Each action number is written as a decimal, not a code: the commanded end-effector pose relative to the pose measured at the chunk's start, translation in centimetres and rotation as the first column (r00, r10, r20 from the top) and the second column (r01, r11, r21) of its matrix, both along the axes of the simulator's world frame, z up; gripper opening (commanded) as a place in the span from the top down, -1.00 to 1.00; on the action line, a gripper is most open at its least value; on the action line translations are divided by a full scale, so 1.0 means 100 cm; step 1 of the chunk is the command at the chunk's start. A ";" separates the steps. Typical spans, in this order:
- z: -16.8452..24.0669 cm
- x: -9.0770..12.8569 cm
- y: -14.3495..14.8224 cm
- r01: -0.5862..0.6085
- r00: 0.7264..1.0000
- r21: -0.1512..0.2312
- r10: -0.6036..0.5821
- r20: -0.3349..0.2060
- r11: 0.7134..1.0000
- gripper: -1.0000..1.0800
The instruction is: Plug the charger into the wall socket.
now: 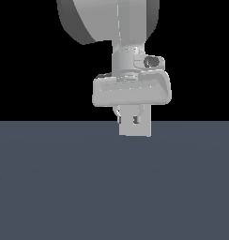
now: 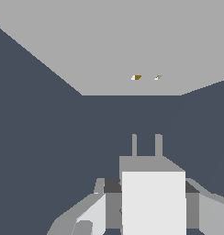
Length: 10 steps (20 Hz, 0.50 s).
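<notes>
1. Exterior view: the dark blue-grey tabletop (image 1: 111,187) fills the lower half, flat and matte, under a black background.
2. Next in size is the robot arm (image 1: 114,21), smooth light grey and rounded, reaching down from the top edge to a blocky wrist body.
3. Wall socket (image 2: 123,46): in the wrist view it is a broad, flat, plain light grey plate with straight edges, carrying two tiny marks, one brownish and one paler, side by side.
4. Charger (image 2: 153,197): a small plain white-grey box with flat faces and square corners; two thin grey prongs stick out of its far end, pointing toward the socket plate but well apart from it.
5. Claw (image 1: 134,123): its fingers (image 2: 84,215) sit against either side of the charger, closed onto it, so the charger hangs just under the wrist body, at the horizon line of the tabletop in the exterior view.
</notes>
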State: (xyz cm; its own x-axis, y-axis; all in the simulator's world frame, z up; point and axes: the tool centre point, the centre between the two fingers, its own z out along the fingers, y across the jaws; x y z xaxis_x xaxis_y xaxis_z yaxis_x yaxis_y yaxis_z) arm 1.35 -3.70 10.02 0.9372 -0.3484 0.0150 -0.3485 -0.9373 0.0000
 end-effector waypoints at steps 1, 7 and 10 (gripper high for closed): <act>0.000 0.000 0.000 -0.001 1.000 0.000 0.001 0.000 1.000 1.00; 0.000 0.000 0.000 -0.001 1.000 0.000 0.001 0.000 1.000 1.00; 0.000 0.004 -0.002 -0.001 1.000 0.000 0.001 0.000 1.000 1.00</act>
State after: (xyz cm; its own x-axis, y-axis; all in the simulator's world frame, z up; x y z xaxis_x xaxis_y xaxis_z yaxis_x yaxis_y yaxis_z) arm 1.55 -3.77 9.99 0.9375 -0.3477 0.0144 -0.3478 -0.9376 0.0001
